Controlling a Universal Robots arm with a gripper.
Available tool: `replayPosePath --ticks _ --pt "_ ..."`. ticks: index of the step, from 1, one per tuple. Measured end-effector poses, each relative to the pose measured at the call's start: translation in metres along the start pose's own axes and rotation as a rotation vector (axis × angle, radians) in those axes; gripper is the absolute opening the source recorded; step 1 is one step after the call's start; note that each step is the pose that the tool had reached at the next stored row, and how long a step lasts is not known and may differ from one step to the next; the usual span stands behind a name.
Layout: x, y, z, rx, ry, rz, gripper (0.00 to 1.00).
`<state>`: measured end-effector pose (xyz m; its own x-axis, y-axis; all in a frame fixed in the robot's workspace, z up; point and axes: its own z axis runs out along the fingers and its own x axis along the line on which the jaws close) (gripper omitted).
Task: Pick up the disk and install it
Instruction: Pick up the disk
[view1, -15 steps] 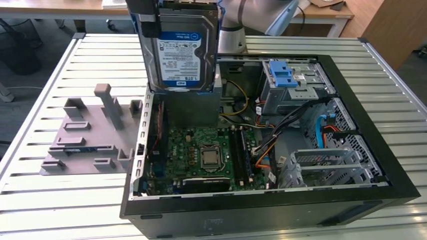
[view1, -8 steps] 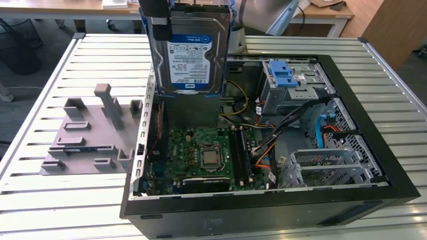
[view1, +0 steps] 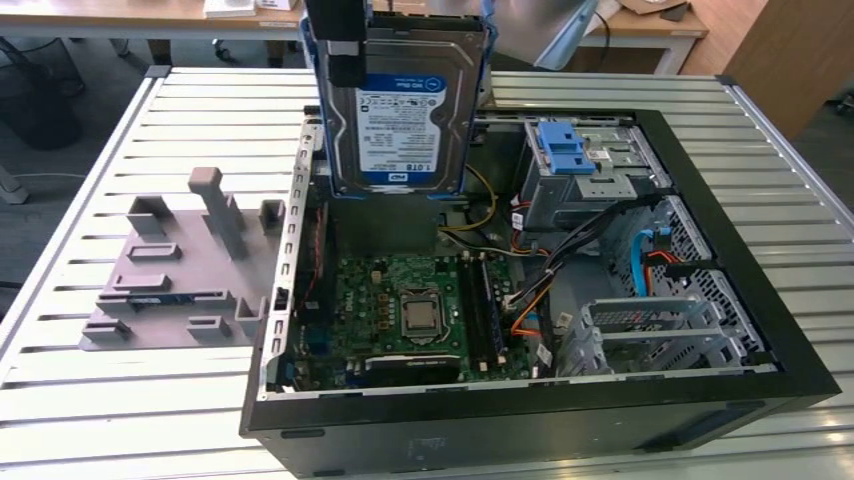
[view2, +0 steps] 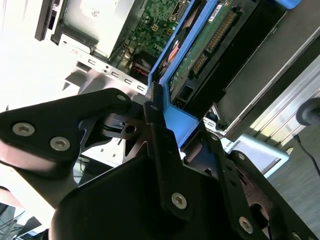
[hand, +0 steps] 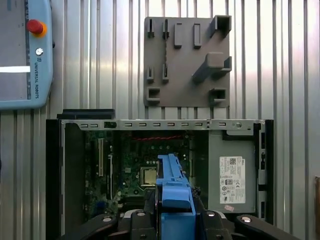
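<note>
We see the disk (view1: 400, 110) gripped in the pincer (view2: 180, 120), whose black fingers (view2: 162, 150) are clenched on the blue frame along the disk's edge. The arm reaches down from above, and the first wrist view looks straight down into the open computer case (view1: 747, 260) on the table (view1: 107, 400). The disk hangs upright in the air over the case, above the motherboard (view1: 414, 305). It is a silver drive; its blue-and-white label faces the exterior view, and its green circuit board shows in the second wrist view.
</note>
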<state>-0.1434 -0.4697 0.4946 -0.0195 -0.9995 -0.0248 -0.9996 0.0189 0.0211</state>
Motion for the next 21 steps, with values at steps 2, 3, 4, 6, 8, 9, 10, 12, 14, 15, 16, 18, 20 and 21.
replayPosePath --ticks 2,3,4,6,8,9,10,12,14,15,16,18,20,21 --pt "0.0015 -0.0036 -0.0001 0.0000 0.0000 0.000 0.36" --pt "0.0024 -0.0056 -0.0002 0.0000 0.0000 0.000 0.36" --pt "0.0031 -0.0074 -0.0002 0.0000 0.0000 0.000 0.36" --pt "0.0046 -0.0110 -0.0003 -0.0001 0.0000 0.000 0.36" --pt "0.0061 -0.0145 -0.0005 0.0000 0.0000 0.000 0.36" --pt "0.0068 -0.0164 -0.0005 -0.0001 0.0000 0.000 0.36" --pt "0.0076 -0.0183 -0.0006 -0.0001 0.0000 0.000 0.36" --pt "0.0091 -0.0219 -0.0007 -0.0001 -0.0001 0.000 0.36" --pt "0.0105 -0.0254 -0.0008 -0.0001 0.0000 0.000 0.36" --pt "0.0112 -0.0272 -0.0008 -0.0001 0.0000 0.000 0.36" --pt "0.0120 -0.0291 -0.0009 -0.0001 0.0000 0.000 0.36" --pt "0.0134 -0.0327 -0.0010 -0.0001 0.0000 0.000 0.36" --pt "0.0148 -0.0362 -0.0011 -0.0001 0.0000 0.000 0.36" --pt "0.0154 -0.0380 -0.0012 -0.0002 0.0000 0.000 0.36"
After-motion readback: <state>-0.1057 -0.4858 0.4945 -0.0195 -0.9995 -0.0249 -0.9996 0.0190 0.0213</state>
